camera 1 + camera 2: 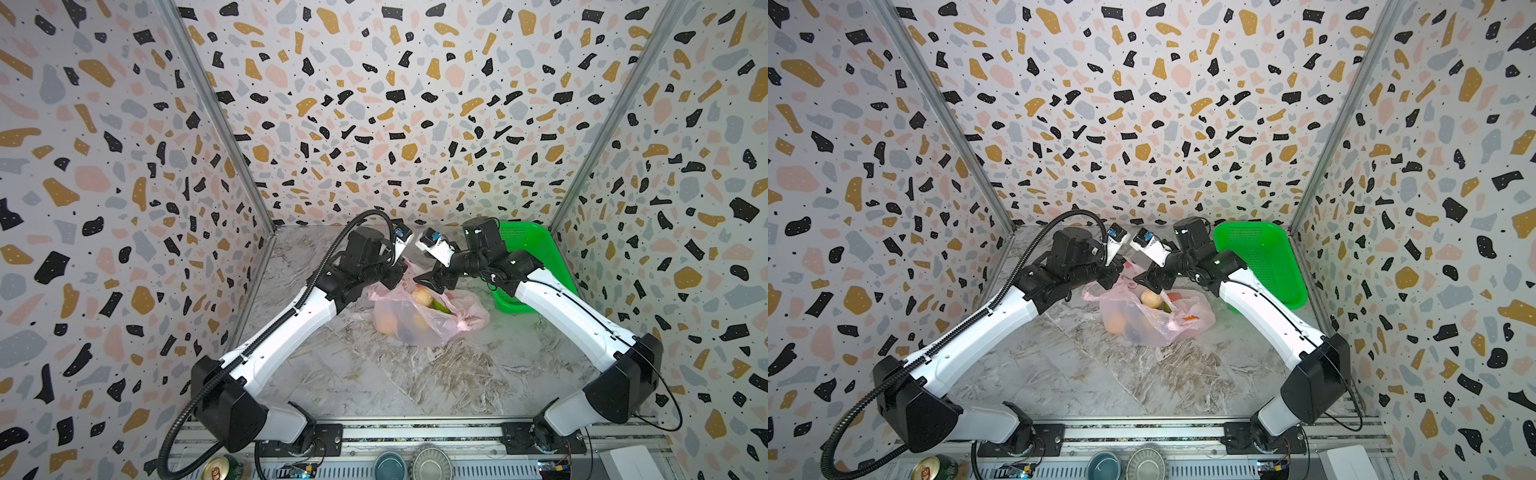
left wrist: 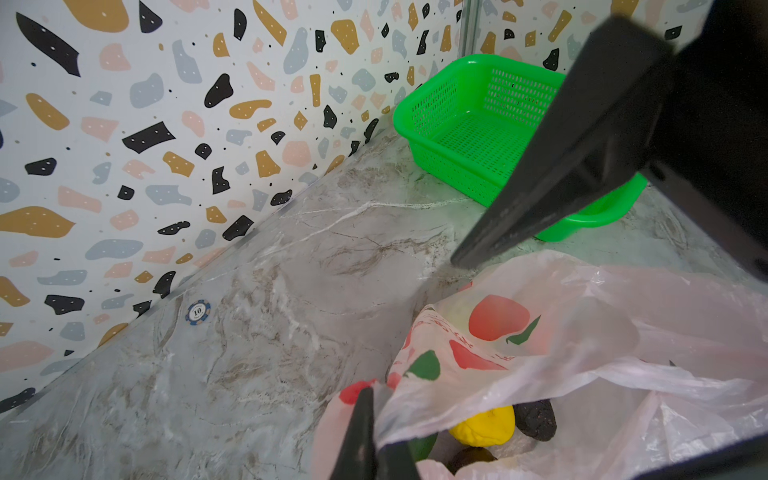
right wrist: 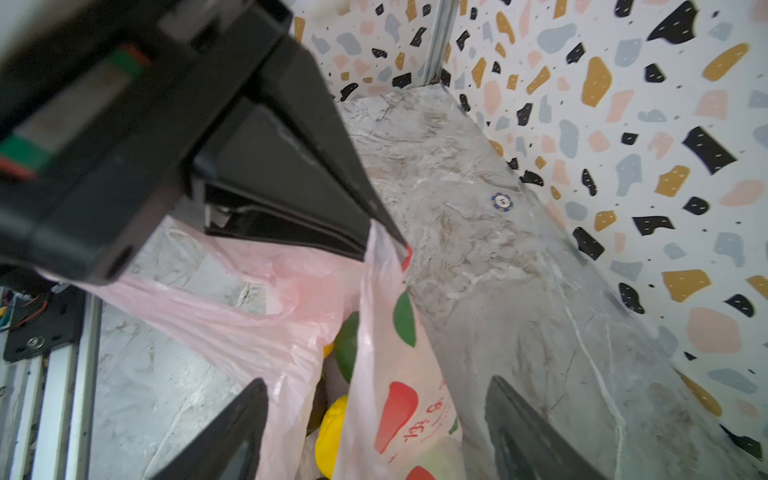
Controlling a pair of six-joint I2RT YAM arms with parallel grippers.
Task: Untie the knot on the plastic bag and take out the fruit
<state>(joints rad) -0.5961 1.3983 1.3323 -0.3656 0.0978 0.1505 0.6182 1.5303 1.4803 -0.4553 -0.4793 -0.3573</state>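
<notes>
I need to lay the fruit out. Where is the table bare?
The widest bare table lies in front of the bag, between the two arms and the front rail. A strip behind the bag, along the back wall, holds only a poker chip. Crowded: the bag's mouth, where the left gripper and right gripper meet, and the basket at back right.

Bright green mesh basket [image 1: 540,245] [image 2: 432,108] in the far right corner of the grey marbled tabletop [image 1: 374,374], close to the terrazzo-patterned walls [image 1: 374,104]. A blue-and-white chip [image 2: 198,311] [image 3: 501,202] marked 10 lies flat near the foot of a wall. Below the front rail [image 1: 415,432]: 1 green-and-gold can [image 1: 222,467], 2 round bowls [image 1: 389,465] side by side, 1 white box [image 1: 627,461].
</notes>
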